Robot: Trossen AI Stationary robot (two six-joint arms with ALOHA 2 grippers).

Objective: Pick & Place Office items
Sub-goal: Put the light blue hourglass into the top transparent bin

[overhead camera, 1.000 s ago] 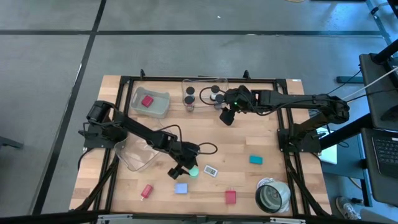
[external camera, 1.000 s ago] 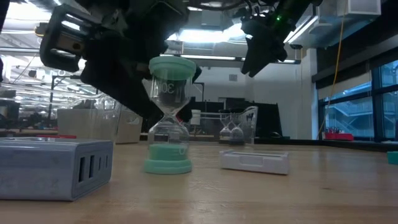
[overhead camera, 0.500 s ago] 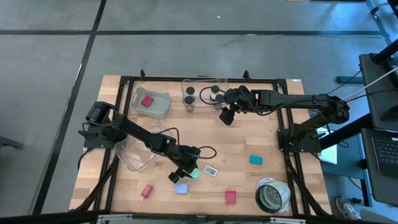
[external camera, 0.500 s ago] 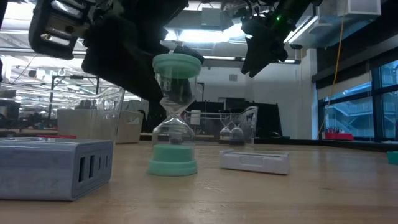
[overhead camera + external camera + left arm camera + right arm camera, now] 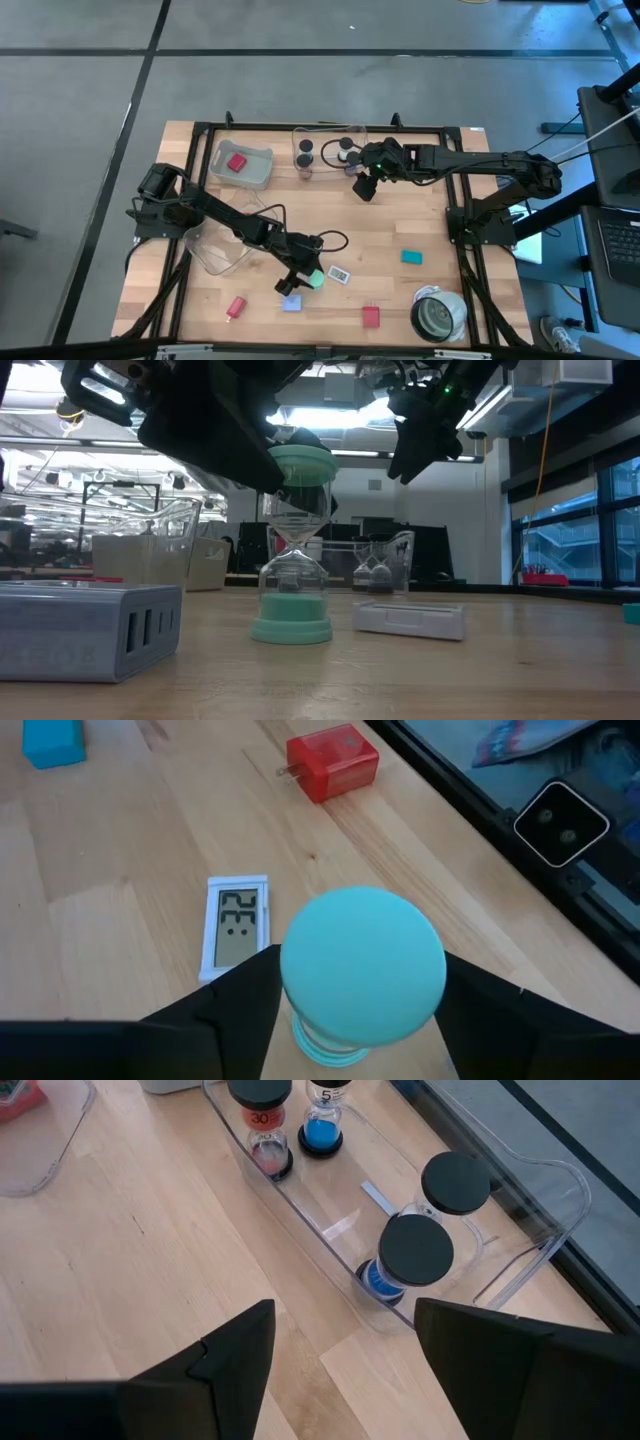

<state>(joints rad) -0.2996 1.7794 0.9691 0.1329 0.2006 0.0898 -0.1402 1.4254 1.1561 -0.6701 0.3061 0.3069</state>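
Observation:
A teal hourglass (image 5: 292, 550) stands upright near the table's middle front, also in the high view (image 5: 315, 279). My left gripper (image 5: 300, 277) is part open around its upper part; the left wrist view looks down on its round teal cap (image 5: 362, 970). My right gripper (image 5: 365, 188) hangs open above the table's far part, beside a clear bin (image 5: 480, 1275) of black-capped hourglasses (image 5: 415, 1250). Beside the teal hourglass lies a white display tag (image 5: 339, 274). A blue block (image 5: 291, 302), red blocks (image 5: 236, 307) (image 5: 371, 317) and a teal block (image 5: 411, 257) lie scattered. My left gripper has one finger (image 5: 235, 1010) on each side of the teal hourglass, just under its top cap (image 5: 300, 1020); the cap hides the exact place of contact. The fingers slant down from the table's left and far side. The hourglass stays upright, its base (image 5: 292, 630) on the table.
A clear bin with a red piece (image 5: 240, 165) sits at the far left. Another clear bin (image 5: 220, 248) lies tipped under my left arm. The grey-white roll (image 5: 437, 314) stands at the near right corner. A grey-blue slotted block (image 5: 90, 630) lies close to the low camera.
My left gripper has moved toward the table's near edge and a little to the right. The teal hourglass has slid along the table with it, staying upright. My right arm has kept still.

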